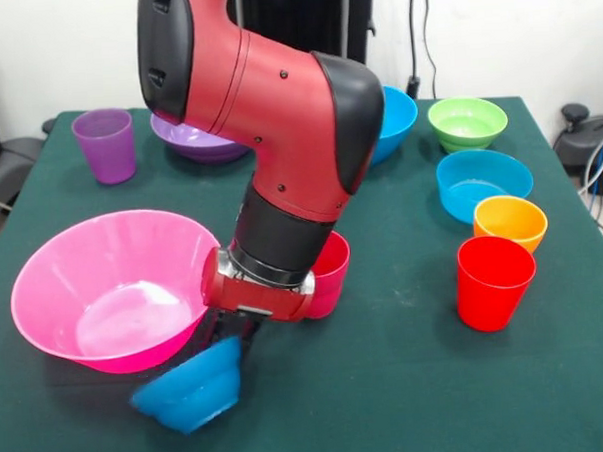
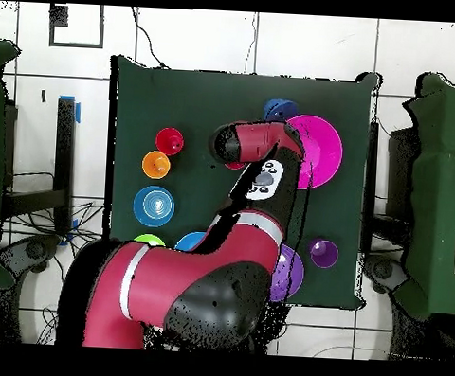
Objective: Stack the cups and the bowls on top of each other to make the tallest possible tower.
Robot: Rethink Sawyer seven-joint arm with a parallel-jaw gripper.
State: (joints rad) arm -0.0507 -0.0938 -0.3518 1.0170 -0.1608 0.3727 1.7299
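My gripper (image 1: 229,341) is shut on the rim of the small blue bowl (image 1: 188,387), which hangs tilted just over the table at the front, right beside the huge pink bowl (image 1: 112,290). The pink bowl holds nothing. The magenta-pink cup (image 1: 331,272) stands behind my wrist, partly hidden. The red cup (image 1: 494,282) stands at the right and the purple cup (image 1: 106,143) at the back left. In the overhead view the small blue bowl (image 2: 278,109) shows at the pink bowl's (image 2: 321,149) edge, and the arm hides the gripper.
The purple bowl (image 1: 193,143) and the large blue bowl (image 1: 395,122) sit at the back, partly behind the arm. The green bowl (image 1: 467,123), cyan bowl (image 1: 484,183) and orange cup (image 1: 510,222) line the right side.
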